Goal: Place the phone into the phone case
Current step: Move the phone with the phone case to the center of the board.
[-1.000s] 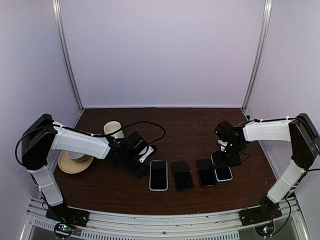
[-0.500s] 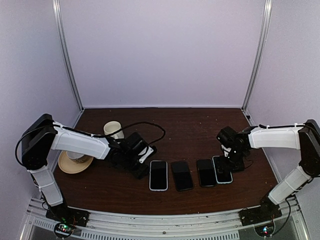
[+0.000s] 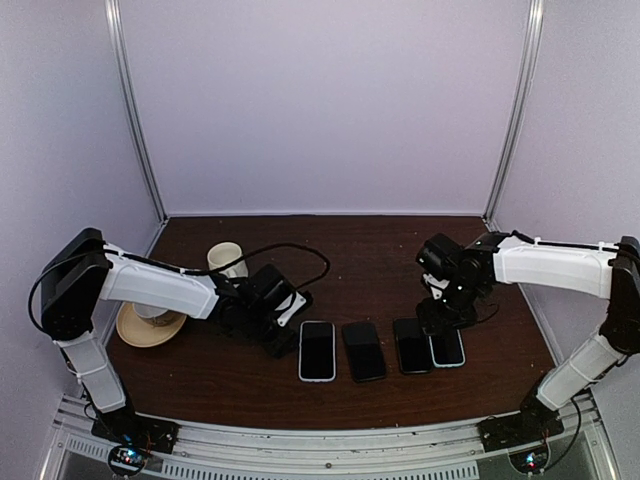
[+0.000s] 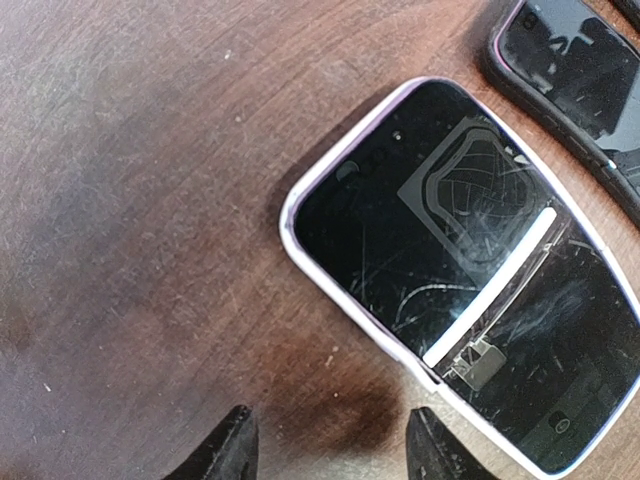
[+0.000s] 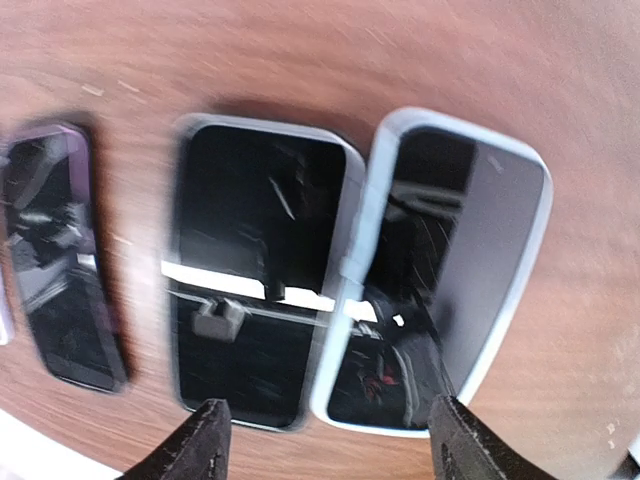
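Along the near edge of the table (image 3: 200, 390), four flat things are lying side by side. From left to right they are a lilac-rimmed phone (image 4: 470, 290), a dark phone (image 3: 364, 351), a grey-rimmed phone (image 5: 260, 280) and, touching it at the right end, the pale blue phone case (image 5: 350, 290). A dark glossy slab (image 5: 410, 330), apparently the phone, is sitting in that case, seemingly tilted; whether it is seated I cannot tell. The right gripper (image 5: 330, 445) is hovering over this right-hand pair with its fingers spread wide and nothing between them. The left gripper (image 4: 330, 450) is waiting beside the lilac-rimmed phone, fingers likewise apart and empty. Farther back toward the left edge, a paper cup (image 3: 227, 257) and a tan saucer (image 3: 150, 328) are standing. The slab is likely handling as stiff, slick and fairly heavy, with glass that scratches, so pinching across its long edges is looking safest. The case is probably light and pliable, and it is likely going to slide unless braced.
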Tool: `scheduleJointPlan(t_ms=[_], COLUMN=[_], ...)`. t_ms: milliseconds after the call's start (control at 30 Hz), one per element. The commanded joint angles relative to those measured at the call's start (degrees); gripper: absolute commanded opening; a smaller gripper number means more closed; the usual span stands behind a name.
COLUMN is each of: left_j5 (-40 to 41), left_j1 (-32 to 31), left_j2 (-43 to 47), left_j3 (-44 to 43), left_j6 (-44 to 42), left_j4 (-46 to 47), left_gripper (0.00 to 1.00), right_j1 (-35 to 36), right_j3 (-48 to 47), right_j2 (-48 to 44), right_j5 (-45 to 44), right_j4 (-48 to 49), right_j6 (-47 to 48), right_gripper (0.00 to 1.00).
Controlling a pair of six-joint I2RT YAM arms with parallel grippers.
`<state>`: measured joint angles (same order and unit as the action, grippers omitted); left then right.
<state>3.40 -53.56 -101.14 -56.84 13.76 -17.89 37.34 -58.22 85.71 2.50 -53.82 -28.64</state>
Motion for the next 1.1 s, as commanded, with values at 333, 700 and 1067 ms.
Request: scheduleJointPlan(t_ms=[333, 700, 1067], left_j5=[-1.79, -8.1, -5.71], left_j1=[0.23, -2.49, -3.0], left_j2=[-0.32, -4.61, -10.47], left_j3=[0.52, -1.67, -8.56], left_j6=[-0.32, 0.52, -0.93], left_j4=[2.31, 3.28, 1.34], left_gripper=[0.54, 0.5, 0.5], right_j1=[11.25, 17.34, 14.91], right_j3=[-0.24, -3.13, 0.89], right_j2=[4.06, 5.34, -3.52], right_j5=[-0.21, -5.0, -8.48], right_j4=[14.4, 12.61, 8.14], right_j6=[-8.24, -12.35, -11.17], right_gripper=[0.73, 0.7, 0.71])
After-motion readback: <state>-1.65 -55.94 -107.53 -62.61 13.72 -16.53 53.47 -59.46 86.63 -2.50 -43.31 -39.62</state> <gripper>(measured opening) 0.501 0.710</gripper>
